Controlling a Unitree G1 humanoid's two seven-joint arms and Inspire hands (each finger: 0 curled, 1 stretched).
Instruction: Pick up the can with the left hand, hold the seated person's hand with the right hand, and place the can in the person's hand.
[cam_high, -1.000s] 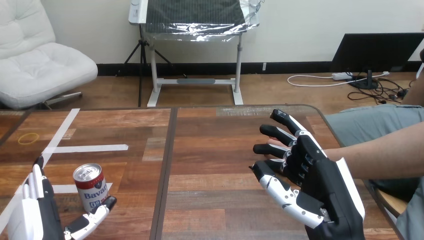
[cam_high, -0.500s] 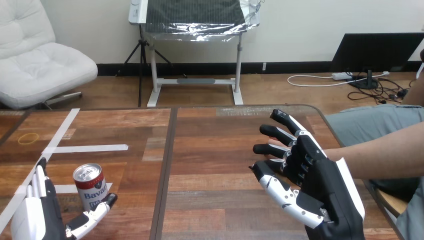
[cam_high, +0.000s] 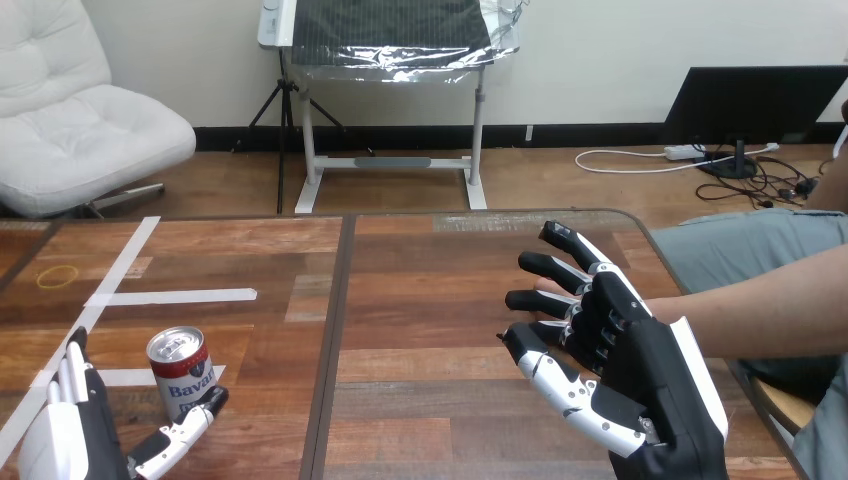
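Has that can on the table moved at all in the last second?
No. The can stays upright at the same spot, just this side of the white tape.

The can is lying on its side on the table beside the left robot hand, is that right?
Not quite. The head view shows the can standing upright, not lying on its side, on the table beside the left robot hand.
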